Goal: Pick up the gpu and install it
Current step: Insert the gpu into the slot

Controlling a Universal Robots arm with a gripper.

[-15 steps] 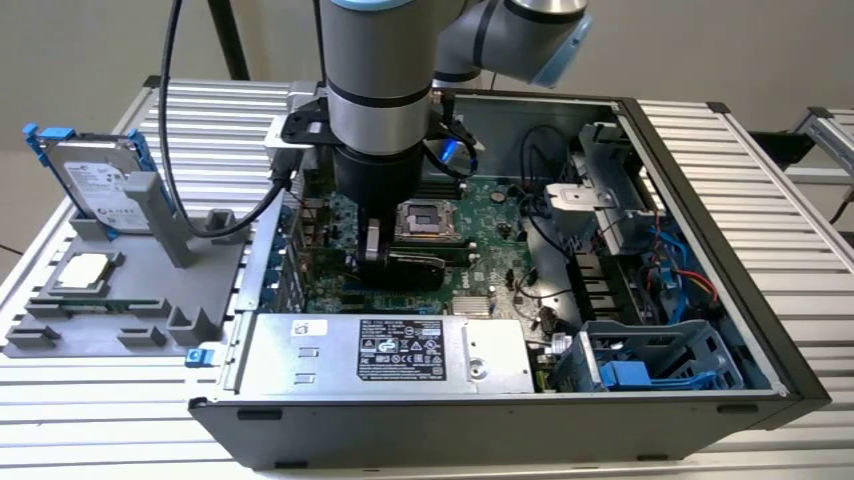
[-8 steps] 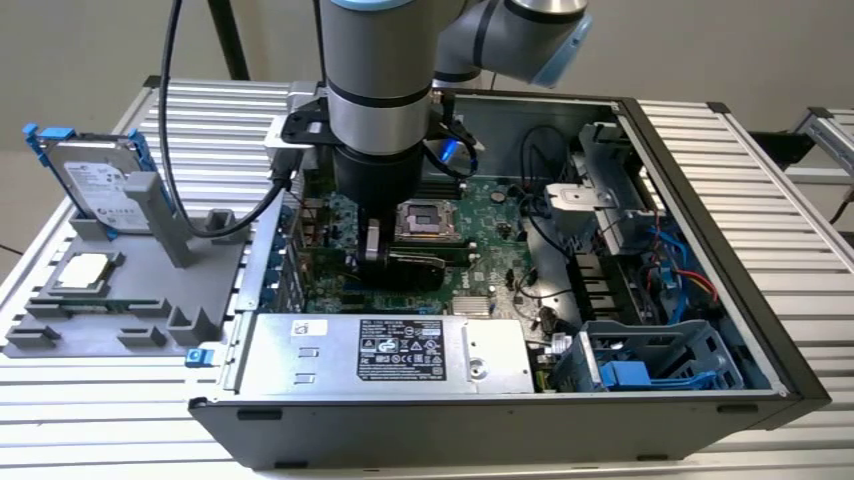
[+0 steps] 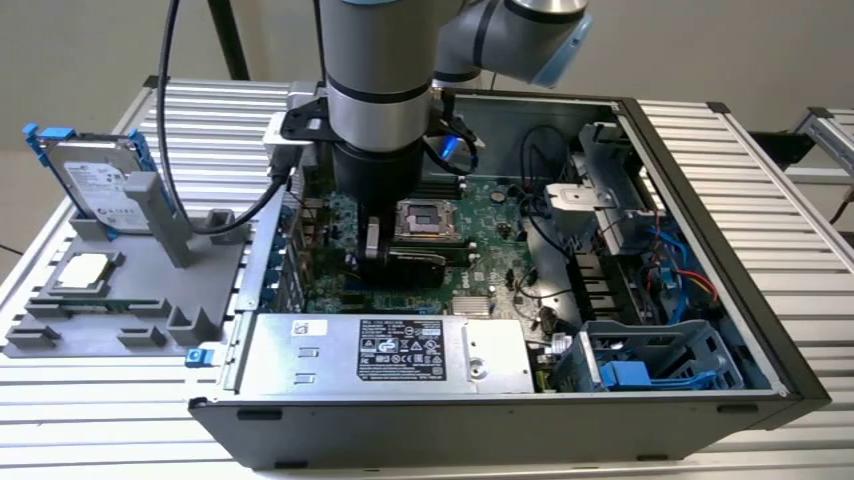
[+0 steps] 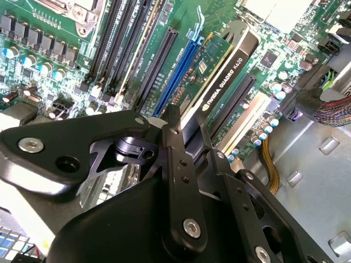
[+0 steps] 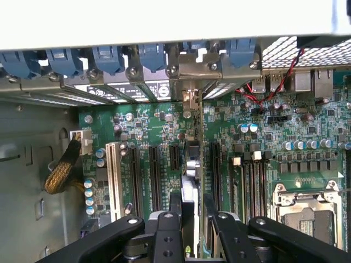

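The gpu is a thin card with a black cooler face, standing on edge over the green motherboard inside the open computer case. My gripper reaches down into the case and is shut on the card's upper edge. In the second wrist view the gpu runs lengthwise between my gripper's fingers, beside a long blue slot. In the first wrist view the gpu appears edge-on, in line with the rear bracket openings. I cannot tell whether it is seated in a slot.
A grey fixture at the exterior view's left holds a silver hard drive and a square CPU chip. Inside the case are the power supply, the CPU socket, a drive cage and loose cables.
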